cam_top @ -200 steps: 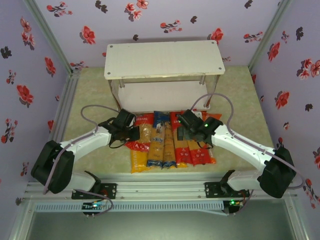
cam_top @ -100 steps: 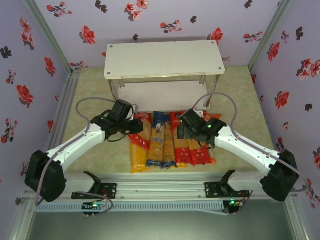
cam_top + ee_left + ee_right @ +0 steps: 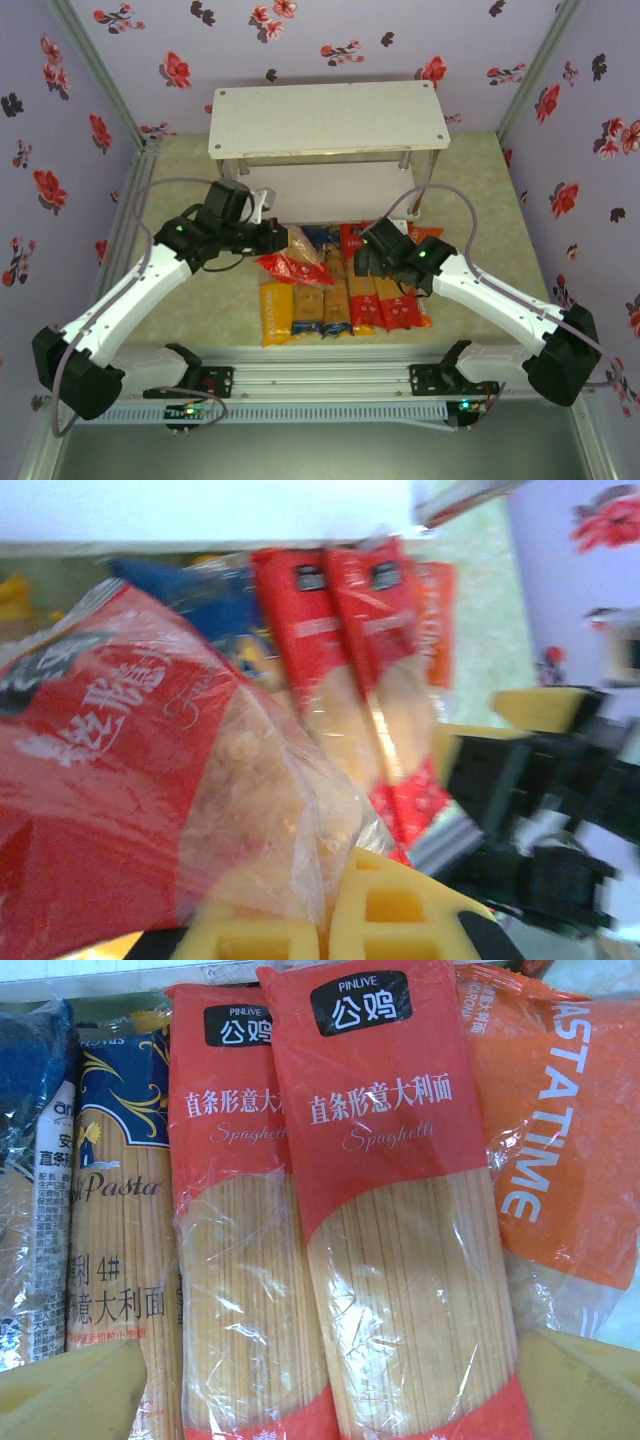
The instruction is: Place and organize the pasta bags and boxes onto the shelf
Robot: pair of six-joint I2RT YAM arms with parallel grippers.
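Observation:
My left gripper [image 3: 275, 238] is shut on the clear plastic of the red-ended pasta bag [image 3: 300, 268], which hangs tilted above the left packs. In the left wrist view its yellow fingers [image 3: 400, 920] pinch the film of that bag [image 3: 120, 780]. The long spaghetti packs lie side by side on the table: yellow-orange [image 3: 277, 312], blue [image 3: 322, 300], red [image 3: 385, 300]. My right gripper [image 3: 366, 258] hovers open over the two red packs [image 3: 400, 1210], its fingertips [image 3: 70, 1390] spread wide apart. An orange bag [image 3: 560, 1140] lies just right of them. The white shelf [image 3: 325, 120] stands behind, bare on top.
The shelf's lower board [image 3: 330, 190] sits just behind the packs, between thin metal legs [image 3: 405, 160]. Flowered walls close in on the left, back and right. The table's front rail [image 3: 320, 375] carries both arm bases.
My left gripper has risen, lifting the red-ended bag off the pile. The right gripper has hardly moved.

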